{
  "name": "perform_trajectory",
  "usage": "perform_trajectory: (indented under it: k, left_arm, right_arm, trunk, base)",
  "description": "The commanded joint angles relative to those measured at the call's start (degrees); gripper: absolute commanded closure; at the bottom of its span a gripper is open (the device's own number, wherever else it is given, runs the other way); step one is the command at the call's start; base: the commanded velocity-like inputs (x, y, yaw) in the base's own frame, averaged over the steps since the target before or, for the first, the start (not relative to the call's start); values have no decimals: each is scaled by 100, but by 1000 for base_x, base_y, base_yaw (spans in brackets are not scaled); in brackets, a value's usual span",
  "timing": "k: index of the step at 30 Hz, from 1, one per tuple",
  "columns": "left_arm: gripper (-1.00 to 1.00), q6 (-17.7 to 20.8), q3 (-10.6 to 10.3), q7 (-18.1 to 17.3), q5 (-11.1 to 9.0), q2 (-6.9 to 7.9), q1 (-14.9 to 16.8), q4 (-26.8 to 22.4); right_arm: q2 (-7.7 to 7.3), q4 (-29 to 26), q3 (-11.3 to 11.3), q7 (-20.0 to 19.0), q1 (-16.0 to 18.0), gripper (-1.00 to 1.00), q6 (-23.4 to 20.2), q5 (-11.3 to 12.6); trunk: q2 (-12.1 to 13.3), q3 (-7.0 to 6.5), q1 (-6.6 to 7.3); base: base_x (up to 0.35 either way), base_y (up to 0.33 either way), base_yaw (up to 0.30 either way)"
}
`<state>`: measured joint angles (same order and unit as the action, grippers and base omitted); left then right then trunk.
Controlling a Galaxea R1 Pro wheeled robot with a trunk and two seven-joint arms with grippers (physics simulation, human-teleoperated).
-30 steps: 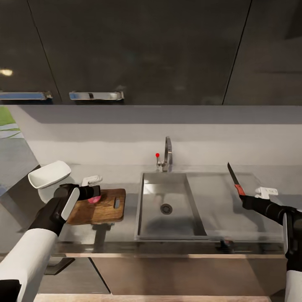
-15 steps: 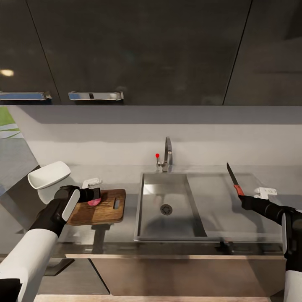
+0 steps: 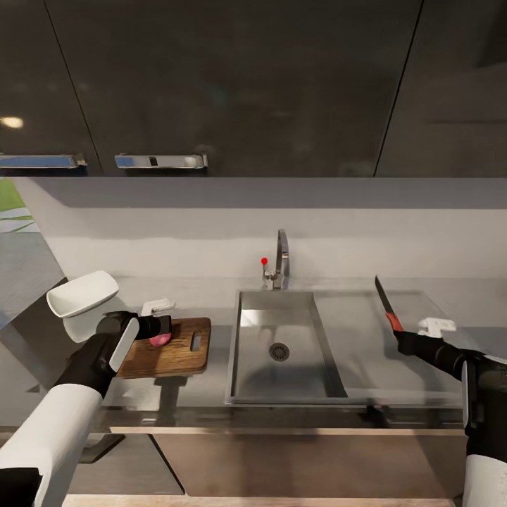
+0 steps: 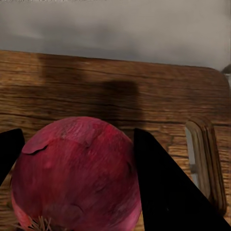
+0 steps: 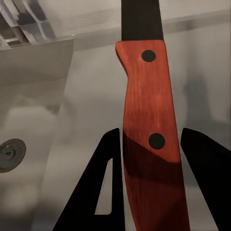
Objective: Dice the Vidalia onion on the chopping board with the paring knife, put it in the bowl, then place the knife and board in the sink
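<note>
The pink-red Vidalia onion (image 3: 160, 339) is held low over the dark wooden chopping board (image 3: 179, 352), left of the sink (image 3: 282, 380). My left gripper (image 3: 158, 329) is shut on the onion (image 4: 77, 178), one black finger (image 4: 163, 183) on each side. I cannot tell whether it touches the board (image 4: 120, 91). My right gripper (image 3: 404, 339) is shut on the paring knife (image 3: 386, 303), held above the drainboard with its dark blade pointing up and away. The red handle (image 5: 149, 144) sits between the fingers (image 5: 108, 192). The white bowl (image 3: 83, 292) stands behind the left arm on the countertop (image 3: 204, 296).
The chrome faucet (image 3: 282, 257) with its red knob (image 3: 264, 260) rises behind the basin, whose drain (image 3: 279, 351) is bare. Dark wall cabinets (image 3: 232, 84) hang overhead. The flat drainboard (image 3: 373, 338) lies under the knife.
The right arm has carried the knife slightly left toward the sink. The left gripper with the onion has sunk a little closer to the board.
</note>
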<state>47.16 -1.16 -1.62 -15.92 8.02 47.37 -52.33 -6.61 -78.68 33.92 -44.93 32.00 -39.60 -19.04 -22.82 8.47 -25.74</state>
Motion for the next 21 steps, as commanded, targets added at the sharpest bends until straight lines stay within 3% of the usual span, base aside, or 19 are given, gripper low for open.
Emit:
perform_trajectory:
  k: [1,3,6,7,8,16,21]
  left_arm:
    - [100,12,-16,-33,-19,-1,1,31]
    - [100,38,-16,-31,2,19,1,-40]
    - [100,98,-16,-24,-126,83,1,-136]
    - [100,393,-16,-23,-288,134,1,-1052]
    - [100,840,-13,-22,-288,152,-6,-1349]
    - [100,970,-7,-22,-297,164,-8,-1349]
    - [100,902,-7,-49,-297,147,-8,-821]
  right_arm:
    - [35,-7,9,-59,8,100,20,-91]
    - [71,-7,9,-60,8,100,66,-156]
    - [73,-7,9,-60,8,100,66,-261]
    - [74,-7,9,-60,8,100,66,-618]
    - [79,-7,9,-60,8,100,66,-619]
    - [85,-7,9,-60,8,100,66,-618]
    - [89,-7,9,-59,8,100,66,-618]
  trunk:
    - [-10,14,-5]
    - [-10,14,-5]
    - [-10,14,-5]
    - [-10,14,-5]
    - [-10,14,-5]
    - [-10,14,-5]
    - [-10,14,-5]
  base:
    - [0,0,0]
    - [0,0,0]
    - [0,0,0]
    - [0,0,0]
    - [0,0,0]
    - [0,0,0]
    - [0,0,0]
